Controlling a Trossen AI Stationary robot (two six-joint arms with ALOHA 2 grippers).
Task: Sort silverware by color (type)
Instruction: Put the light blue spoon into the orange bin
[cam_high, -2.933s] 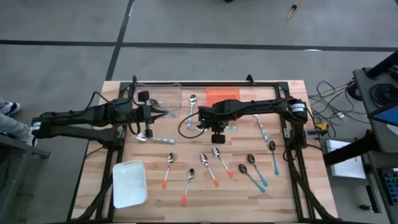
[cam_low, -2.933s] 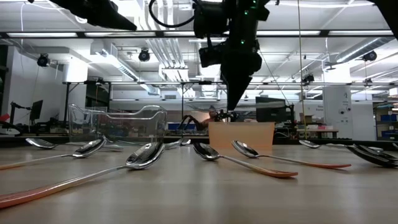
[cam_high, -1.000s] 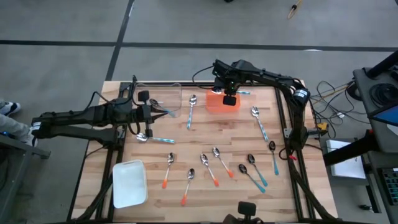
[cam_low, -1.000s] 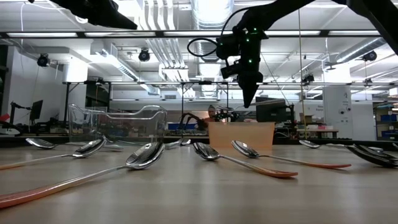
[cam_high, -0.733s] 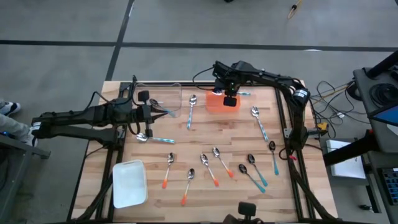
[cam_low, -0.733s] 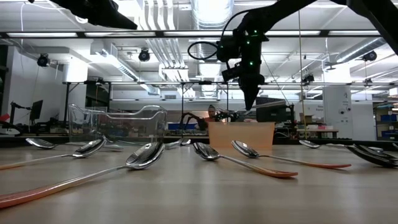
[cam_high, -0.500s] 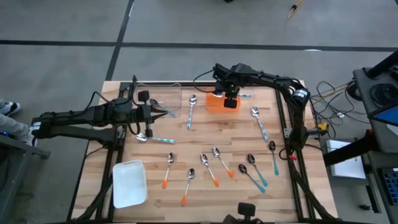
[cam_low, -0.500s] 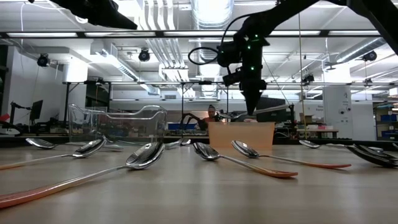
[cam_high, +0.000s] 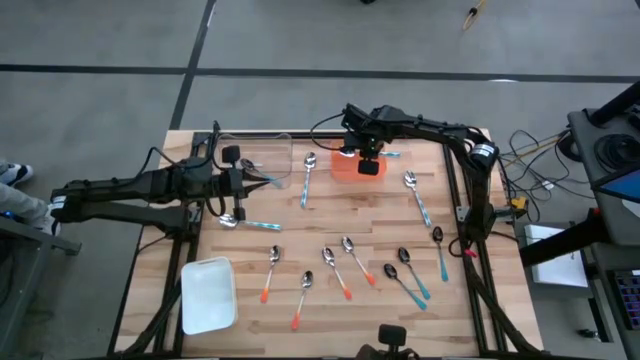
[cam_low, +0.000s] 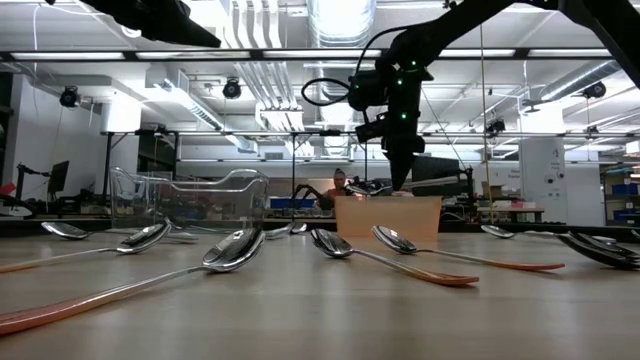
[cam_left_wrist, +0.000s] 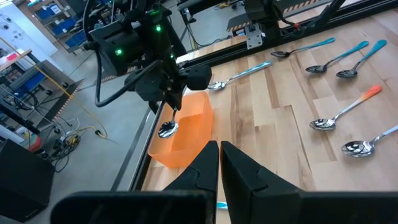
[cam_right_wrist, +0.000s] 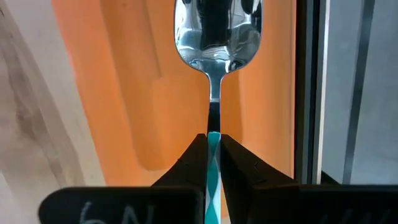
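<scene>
My right gripper (cam_high: 366, 156) hangs over the orange container (cam_high: 347, 169) at the table's far middle, shut on a spoon with a silver bowl (cam_right_wrist: 217, 28) and a light-blue handle. My left gripper (cam_left_wrist: 219, 155) is shut on nothing and stays above the table's left side, beside the clear container (cam_high: 262, 155). Other silverware lies flat on the wood: orange-handled spoons (cam_high: 337, 273) in the near middle, teal-handled spoons (cam_high: 411, 284) at the near right, and light-blue-handled spoons (cam_high: 415, 196) farther back. My right gripper pinches the spoon's light-blue handle (cam_right_wrist: 213, 142) between its two fingers, close to the neck. The fingers come from above, slanting steeply down. The spoon is lifted clear, its bowl (cam_left_wrist: 168, 129) lowest, over the orange container, and its handle end (cam_high: 394, 153) points toward the table's right.
A white tray (cam_high: 208, 293) sits at the near left corner. A black frame rail (cam_high: 330, 135) runs along the far edge behind both containers. One more light-blue-handled spoon (cam_high: 306, 180) lies between the two containers, another (cam_high: 255, 225) under the left arm.
My right gripper has moved across to above the orange container, still shut on the spoon, whose bowl now hangs over the container. The left arm has kept still.
</scene>
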